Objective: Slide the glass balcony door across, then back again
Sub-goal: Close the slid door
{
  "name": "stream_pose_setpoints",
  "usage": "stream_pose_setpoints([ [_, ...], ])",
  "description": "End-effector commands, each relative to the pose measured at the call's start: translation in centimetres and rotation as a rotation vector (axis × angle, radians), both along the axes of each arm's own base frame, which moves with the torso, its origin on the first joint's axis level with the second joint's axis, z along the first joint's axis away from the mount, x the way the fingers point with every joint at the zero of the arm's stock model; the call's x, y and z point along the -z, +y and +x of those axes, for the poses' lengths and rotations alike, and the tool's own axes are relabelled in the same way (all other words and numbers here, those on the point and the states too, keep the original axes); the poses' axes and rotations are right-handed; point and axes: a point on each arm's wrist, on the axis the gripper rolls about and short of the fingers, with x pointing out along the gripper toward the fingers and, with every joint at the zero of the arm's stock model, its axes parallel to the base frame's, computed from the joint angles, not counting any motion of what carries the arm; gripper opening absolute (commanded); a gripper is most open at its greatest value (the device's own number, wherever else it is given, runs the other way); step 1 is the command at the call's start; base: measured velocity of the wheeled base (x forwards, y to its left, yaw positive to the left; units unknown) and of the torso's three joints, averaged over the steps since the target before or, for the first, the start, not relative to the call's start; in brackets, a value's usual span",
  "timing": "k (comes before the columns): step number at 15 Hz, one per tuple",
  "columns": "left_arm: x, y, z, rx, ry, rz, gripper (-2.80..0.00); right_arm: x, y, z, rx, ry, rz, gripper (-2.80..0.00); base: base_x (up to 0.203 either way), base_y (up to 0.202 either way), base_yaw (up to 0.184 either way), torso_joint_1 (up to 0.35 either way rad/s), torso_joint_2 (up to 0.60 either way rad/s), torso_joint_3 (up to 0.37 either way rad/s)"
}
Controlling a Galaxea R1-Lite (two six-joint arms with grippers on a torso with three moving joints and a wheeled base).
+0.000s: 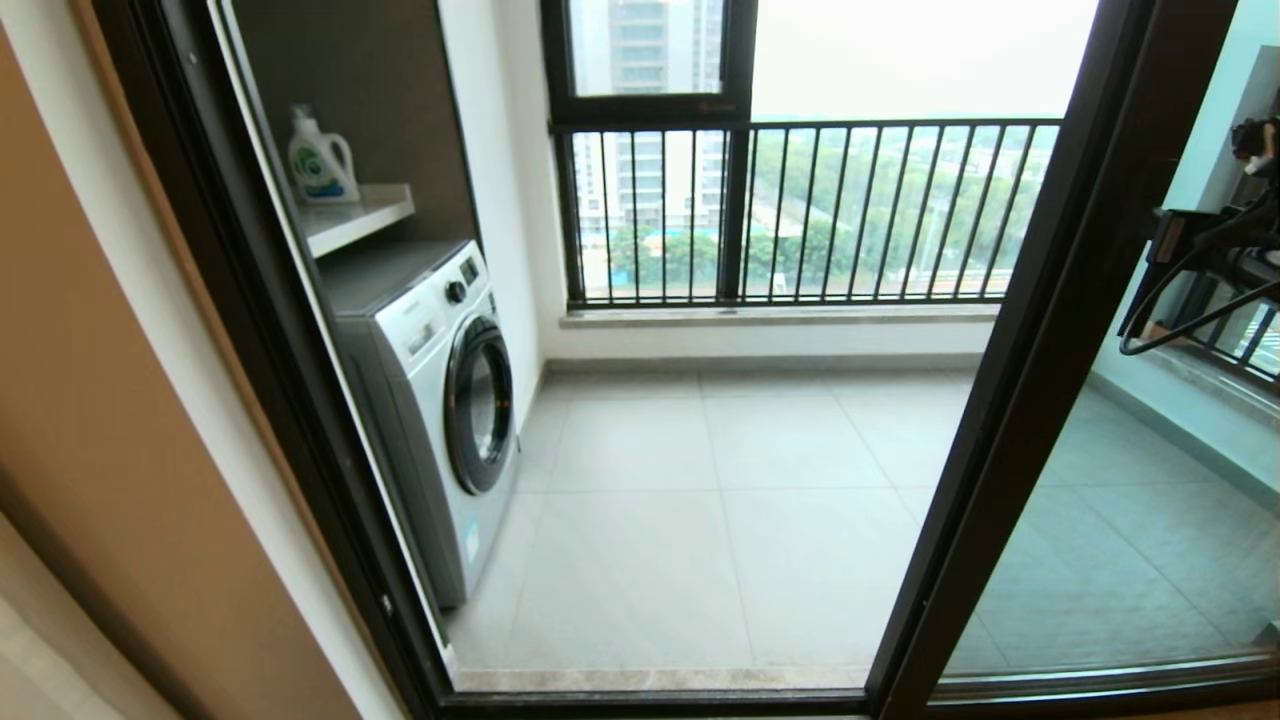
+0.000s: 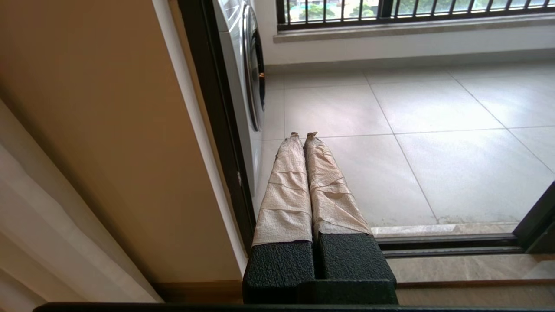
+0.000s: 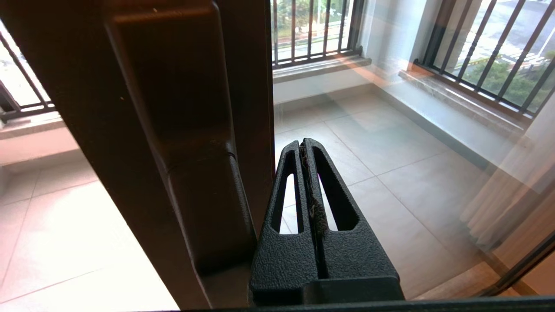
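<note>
The glass balcony door (image 1: 1040, 380) stands at the right of the doorway, its dark brown upright slanting across the head view with clear glass (image 1: 1130, 520) to its right. The doorway to its left is open. In the right wrist view the upright (image 3: 256, 86) carries a short dark bar handle (image 3: 173, 108). My right gripper (image 3: 303, 143) is shut and empty, lying close beside the handle on the glass side; whether it touches is unclear. The right arm (image 1: 1200, 260) shows at the far right. My left gripper (image 2: 303, 135), with paper-wrapped fingers, is shut and held low by the left jamb.
A white washing machine (image 1: 440, 400) stands inside the balcony on the left, under a shelf with a detergent bottle (image 1: 320, 160). A dark-framed window with railing bars (image 1: 800, 210) closes the far side. The floor track (image 2: 446, 245) runs along the threshold. A curtain (image 2: 43, 225) hangs at left.
</note>
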Motion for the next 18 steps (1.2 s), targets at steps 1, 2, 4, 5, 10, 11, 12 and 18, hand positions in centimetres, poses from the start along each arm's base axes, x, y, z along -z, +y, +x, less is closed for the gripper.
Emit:
stream_pose_setpoints([
  [1, 0.0, 0.0, 0.0, -0.001, 0.001, 0.0, -2.8, -0.4, 0.7, -0.2, -0.018, -0.012, -0.005, -2.8, 0.0, 0.0, 0.0, 0.0, 0.0, 0.0],
  [2, 0.0, 0.0, 0.0, -0.001, 0.001, 0.0, -2.8, -0.7, 1.1, -0.2, -0.027, -0.017, -0.006, -2.8, 0.0, 0.0, 0.0, 0.0, 0.0, 0.0],
  [4, 0.0, 0.0, 0.0, -0.001, 0.001, 0.001, -2.8, -0.8, 1.9, -0.2, -0.038, -0.017, -0.006, -2.8, 0.0, 0.0, 0.0, 0.0, 0.0, 0.0],
  [5, 0.0, 0.0, 0.0, 0.001, 0.001, 0.001, -2.8, -0.9, 2.3, -0.2, -0.036, -0.018, -0.006, -2.8, 0.0, 0.0, 0.0, 0.0, 0.0, 0.0],
  [10, 0.0, 0.0, 0.0, 0.0, 0.001, 0.001, -2.8, -0.7, 3.7, -0.2, -0.053, -0.008, -0.007, -2.8, 0.0, 0.0, 0.0, 0.0, 0.0, 0.0],
  [11, 0.0, 0.0, 0.0, -0.001, 0.001, 0.0, -2.8, -0.7, 3.7, -0.3, -0.051, -0.009, -0.009, -2.8, 0.0, 0.0, 0.0, 0.0, 0.0, 0.0],
  [12, 0.0, 0.0, 0.0, 0.0, 0.001, 0.0, -2.8, -0.8, 3.7, -0.3, -0.051, -0.01, -0.009, -2.8, 0.0, 0.0, 0.0, 0.0, 0.0, 0.0],
  [18, 0.0, 0.0, 0.0, -0.001, 0.001, 0.0, -2.8, -3.2, 4.0, -2.9, -0.055, -0.064, -0.023, -2.8, 0.0, 0.0, 0.0, 0.0, 0.0, 0.0],
])
